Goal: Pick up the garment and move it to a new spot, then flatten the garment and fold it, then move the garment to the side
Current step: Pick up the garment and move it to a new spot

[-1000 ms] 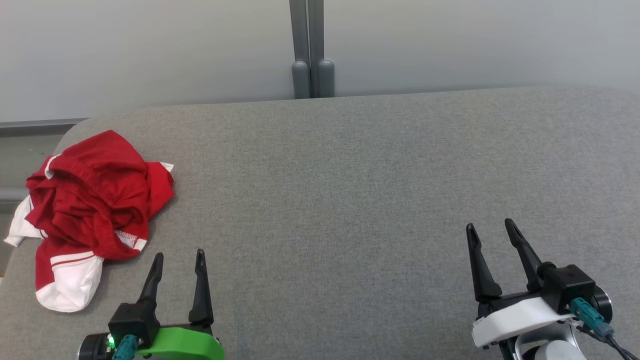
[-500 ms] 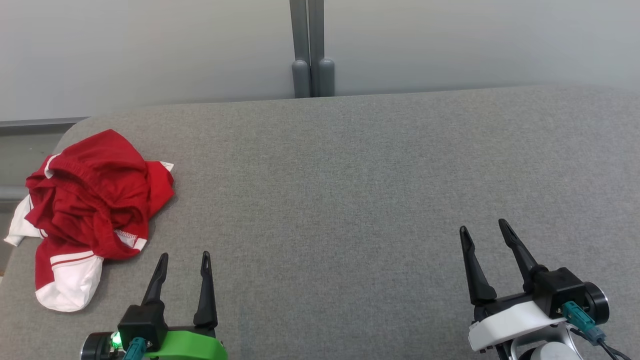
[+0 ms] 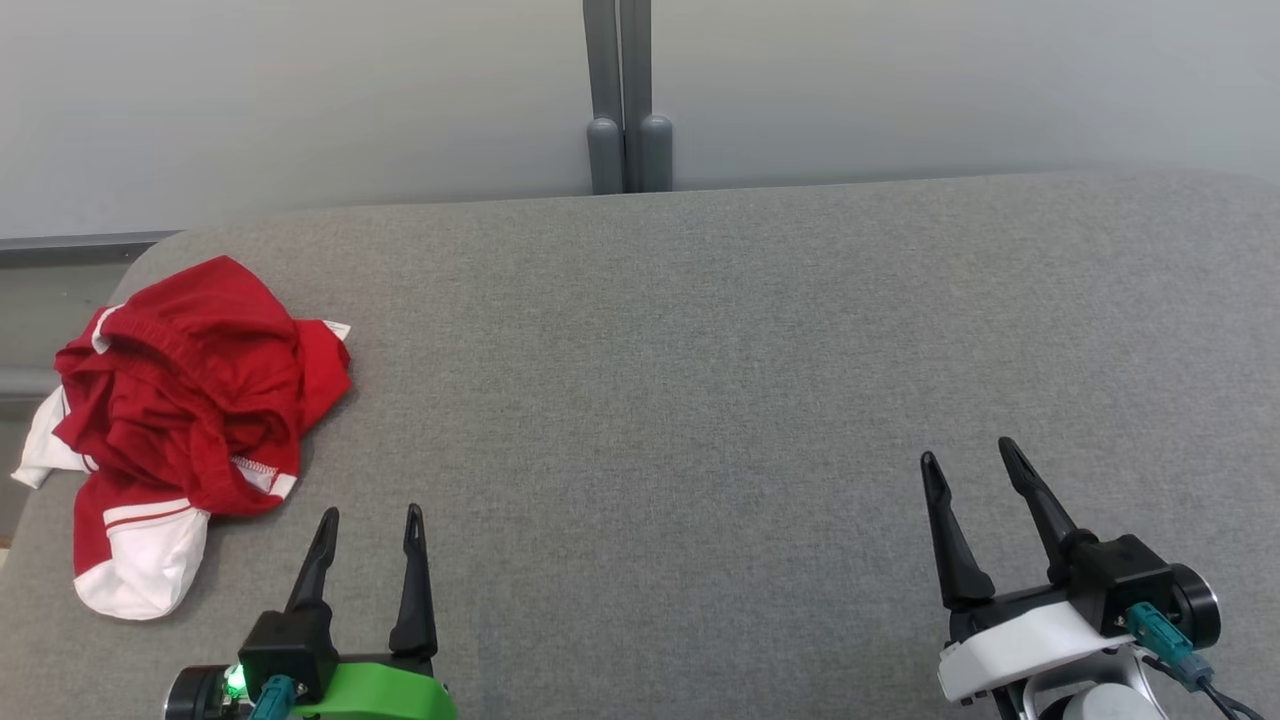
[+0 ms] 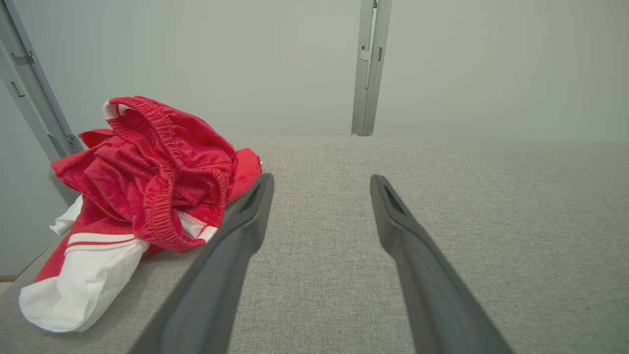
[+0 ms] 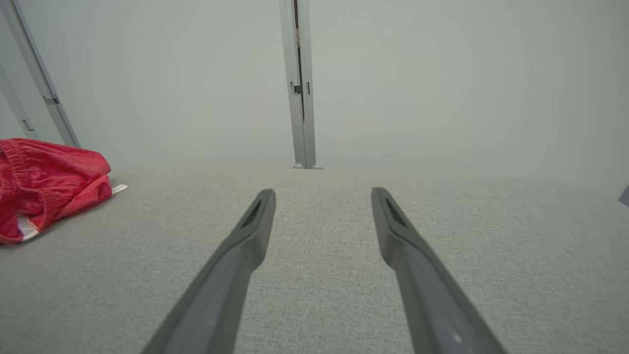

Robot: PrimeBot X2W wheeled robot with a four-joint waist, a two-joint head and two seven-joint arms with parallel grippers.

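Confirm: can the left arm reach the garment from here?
Probably yes. The left gripper is open and empty; the garment lies crumpled just ahead and to its left on the grey surface, with nothing standing between them.

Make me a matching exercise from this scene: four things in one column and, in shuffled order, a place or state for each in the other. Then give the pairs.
Column one:
1. garment
2. left claw
3. right claw
4. post

Column two:
A. upright behind the far edge of the table
B. open, lower right of the head view
C. crumpled, red and white, at the table's left end
D. open, lower left of the head view, near the garment

Pairs: 1-C, 2-D, 3-B, 4-A
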